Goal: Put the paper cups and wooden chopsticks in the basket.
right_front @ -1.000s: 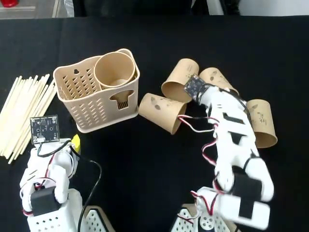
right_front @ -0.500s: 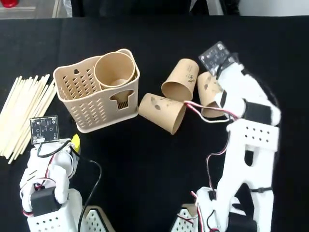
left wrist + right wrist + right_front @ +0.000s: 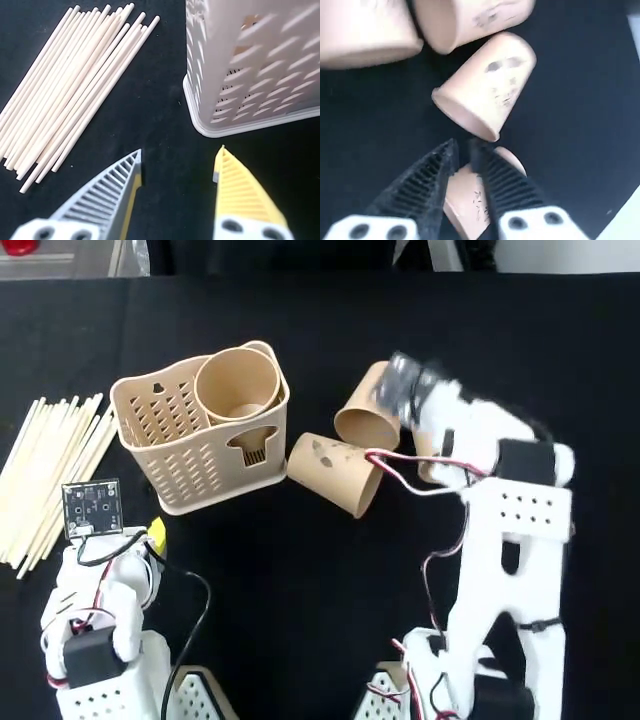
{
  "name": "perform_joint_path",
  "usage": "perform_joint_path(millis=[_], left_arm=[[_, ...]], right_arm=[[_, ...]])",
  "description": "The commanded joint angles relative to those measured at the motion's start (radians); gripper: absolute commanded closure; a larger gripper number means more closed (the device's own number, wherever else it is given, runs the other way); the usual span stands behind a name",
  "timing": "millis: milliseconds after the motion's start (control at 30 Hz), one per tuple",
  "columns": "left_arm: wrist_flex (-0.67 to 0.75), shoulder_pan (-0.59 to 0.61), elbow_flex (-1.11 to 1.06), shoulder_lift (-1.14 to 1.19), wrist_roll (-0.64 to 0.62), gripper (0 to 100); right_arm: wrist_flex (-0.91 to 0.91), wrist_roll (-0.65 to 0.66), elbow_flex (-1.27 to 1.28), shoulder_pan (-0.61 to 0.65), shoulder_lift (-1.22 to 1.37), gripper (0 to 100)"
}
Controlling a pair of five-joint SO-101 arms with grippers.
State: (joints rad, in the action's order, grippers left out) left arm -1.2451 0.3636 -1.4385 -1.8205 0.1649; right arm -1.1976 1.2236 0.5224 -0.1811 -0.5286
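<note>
Swinging left in the high view: right gripper (image 3: 405, 390) sat low over the loose cups 1 s ago, went up and far-right at 0.5 s, and now comes back over the far cup (image 3: 372, 405). The arm stands tall, w/ no cup lifted. The near cup (image 3: 335, 472) lies on its side just right of the basket (image 3: 190, 455), same spot as before. One cup in the basket (image 3: 238, 380) stands upright, unchanged. Chopsticks (image 3: 50, 470) are fanned out left of the basket and untouched. The left arm at near-left hasn't budged.

Left wrist view: left gripper (image 3: 180, 155) has its fingers wide apart w/ nothing between. It hangs over bare black table (image 3: 165, 125), w/ chopsticks to one side and the basket corner to the other.

Right wrist view: fingers are nearly closed w/ a slim gap and grip nothing. A tipped cup (image 3: 465, 202) lies below them, a middle cup (image 3: 487, 85) sits just beyond, and two more are farther off.

Meaning, prob.: the right arm is re-aiming, not carrying. One cup is in, the rest of the cups and all the sticks are still out, so the task is at an early stage.
</note>
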Motion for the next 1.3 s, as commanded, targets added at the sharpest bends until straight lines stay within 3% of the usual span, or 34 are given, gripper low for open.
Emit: perform_joint_path(millis=[0,67,167,500,767,1000,1167,1267], left_arm=[[0.006,0.005,0.008,-0.002,-0.002,77],[0.006,0.002,0.008,-0.002,-0.002,77],[0.006,0.002,0.008,-0.002,-0.002,77],[0.006,-0.001,0.004,-0.002,-0.002,77],[0.006,-0.001,0.004,-0.002,-0.002,77],[0.008,-0.001,0.004,-0.002,-0.002,77],[0.008,-0.001,0.002,-0.002,-0.002,77],[0.008,-0.001,0.002,-0.002,-0.002,77]], right_arm=[[0.287,0.184,0.239,-0.063,-0.059,73.8],[0.456,0.155,0.344,-0.066,-0.07,67.3],[0.651,0.115,0.45,-0.06,-0.059,65.9],[0.891,0.094,0.337,-0.046,0.334,65.8],[0.914,0.035,0.153,-0.068,0.538,68.0],[0.959,-0.012,0.136,-0.044,0.538,93.4],[0.931,-0.089,0.14,-0.048,0.499,93.9],[0.801,-0.127,0.108,-0.048,0.41,96.7]])
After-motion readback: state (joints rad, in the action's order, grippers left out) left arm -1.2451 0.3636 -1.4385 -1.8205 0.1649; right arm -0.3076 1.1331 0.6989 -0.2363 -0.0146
